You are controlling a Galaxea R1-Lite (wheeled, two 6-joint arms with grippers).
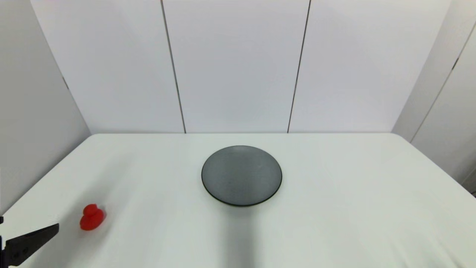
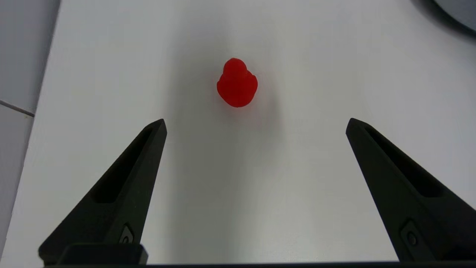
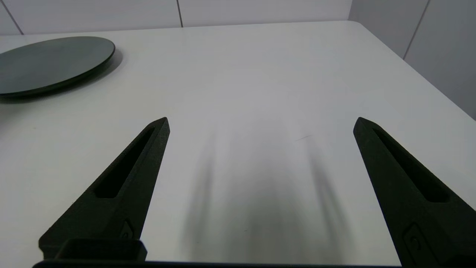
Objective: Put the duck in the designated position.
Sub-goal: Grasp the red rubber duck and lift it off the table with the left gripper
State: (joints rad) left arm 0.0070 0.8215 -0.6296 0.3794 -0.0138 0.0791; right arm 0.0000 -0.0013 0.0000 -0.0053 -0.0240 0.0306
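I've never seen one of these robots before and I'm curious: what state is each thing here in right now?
Duck: upright on the table, near its left edge, not held.
Plate: empty, flat at mid-table.
Left gripper: open, short of the duck, not touching it.
Right gripper: open, holding nothing, over bare table to the plate's right.

duck [image 1: 92, 217] | small, glossy, all red, round head on plump body | upright on the white table top, near the front left corner | free, nothing touching it | well apart from the dark plate [image 1: 241, 175], on its left
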